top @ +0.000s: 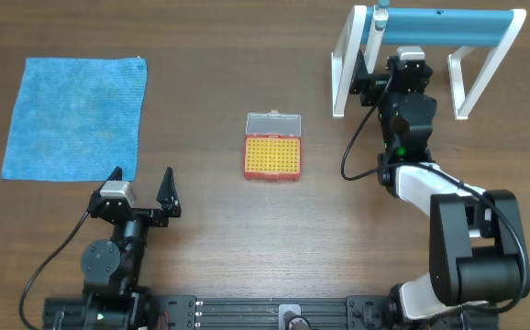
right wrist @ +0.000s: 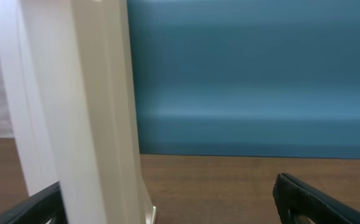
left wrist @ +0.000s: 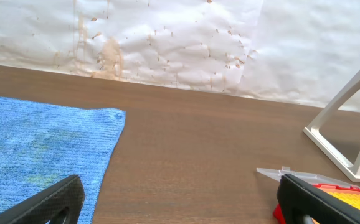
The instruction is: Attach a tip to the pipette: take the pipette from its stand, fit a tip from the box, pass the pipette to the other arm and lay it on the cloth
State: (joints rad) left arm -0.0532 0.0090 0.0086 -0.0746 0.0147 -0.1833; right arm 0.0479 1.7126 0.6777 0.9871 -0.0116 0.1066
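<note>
Reference object: the tip box (top: 272,158), in the middle of the worktop (top: 237,247). All positions below are given from it.

1. The pipette (top: 381,7) is on its stand (top: 439,26), to the right of the box and farther from my arm bases. Its pale blue head shows at the far edge of the stand's blue bar.

2. My right hand (top: 381,73) is also right of the box, at the near side of the stand, close to the pipette but not gripping it. Its fingers (right wrist: 320,199) are spread wide. The pipette's white body rises just ahead, near one finger, with the blue bar behind it.

3. My left hand (top: 141,183) is left of the box and nearer the bases, well apart from the pipette. Its fingers are spread wide and hold nothing.

4. The cloth (top: 74,119) is blue and lies flat, left of the box.

5. Container: the box is red, and its clear lid (top: 273,122) is hinged back on the far side — open. Inside sits a yellow rack of tips in close rows.
</note>
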